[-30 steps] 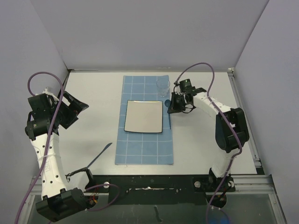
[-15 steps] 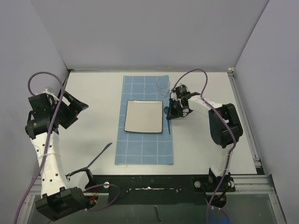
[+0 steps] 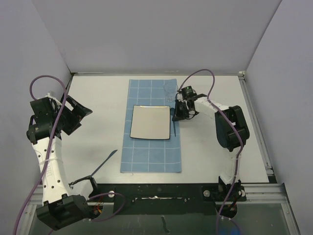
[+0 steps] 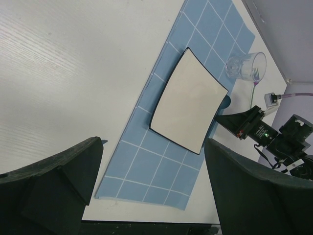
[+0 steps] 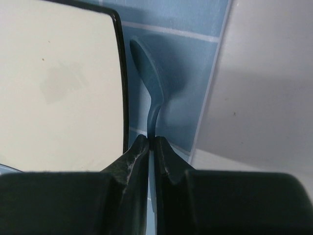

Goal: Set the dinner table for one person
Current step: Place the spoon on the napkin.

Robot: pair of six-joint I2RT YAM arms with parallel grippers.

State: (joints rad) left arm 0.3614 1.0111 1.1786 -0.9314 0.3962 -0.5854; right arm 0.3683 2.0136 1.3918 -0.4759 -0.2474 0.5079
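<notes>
Carrier: worktop [image 3: 98, 95], white, spanning the whole enclosure floor, black rail on its near edge. At centre, blue mat [image 3: 149, 156] bearing square plate [image 3: 150, 122]; glass [image 4: 242, 66] at the mat's far right corner.
Right gripper [image 5: 149, 142]: pinched tight on the handle of blue spoon [image 5: 149, 88], bowl over the mat strip just right of the plate.
Left gripper [image 3: 78, 113]: wide apart, empty, near the left edge.
Handling: keep spoon parallel to the plate's rim, apart from it; lower flat before letting go.

No writing, label, number or sign can be read on the table [image 3: 105, 93], mat [image 3: 146, 154] or plate [image 3: 150, 122].
</notes>
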